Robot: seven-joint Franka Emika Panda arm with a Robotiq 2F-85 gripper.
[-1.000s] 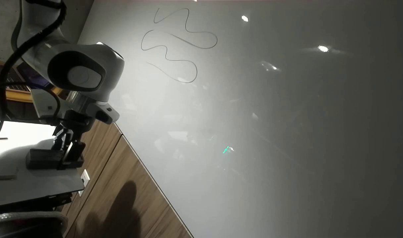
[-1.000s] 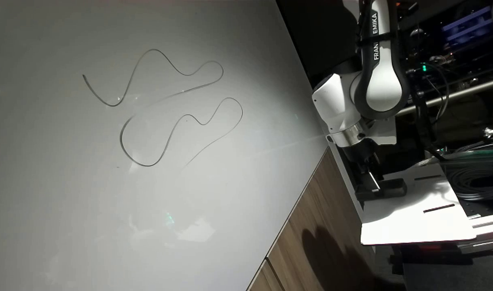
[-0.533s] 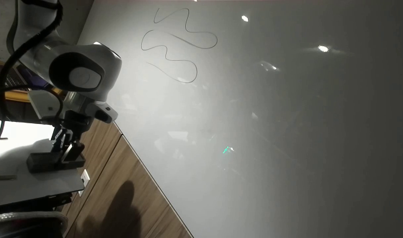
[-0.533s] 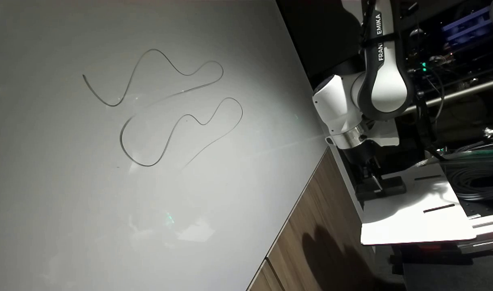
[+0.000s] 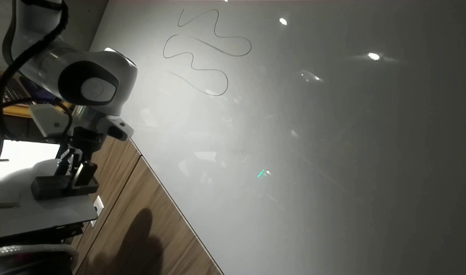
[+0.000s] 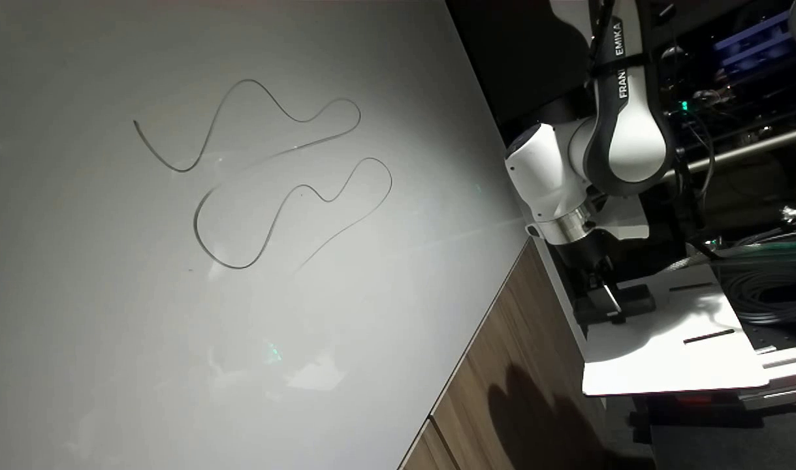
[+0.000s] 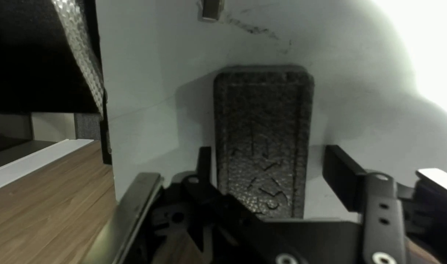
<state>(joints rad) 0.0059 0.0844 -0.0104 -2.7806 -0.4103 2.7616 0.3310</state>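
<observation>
Dark grey rectangular block, round-cornered and rough-faced, lies on the flat white panel, within the span of the black two-finger gripper. Finger spacing is wide. In the wrist view, the right finger stands apart from the block; the left finger is just beside it, and contact there cannot be confirmed. Gripper linkage hides part of the block's near end. Marks on the block's face are not legible. In both exterior views, the gripper overlaps part of the block.

On the far side of the block, a narrow dark strip is cut off by the view edge; whether slot or raised bar cannot be determined. Glare washes out the panel at far right. At left, a silver braided sleeve runs past the panel edge, also cut off.

Beyond the panel in an exterior view, a brown wood-grain cabinet front borders a large glossy grey-white board. Reflections mask parts of the board. Two thin dark wavy strokes with faded ends mark its surface. At far left, a laptop is partly hidden and cut off.
</observation>
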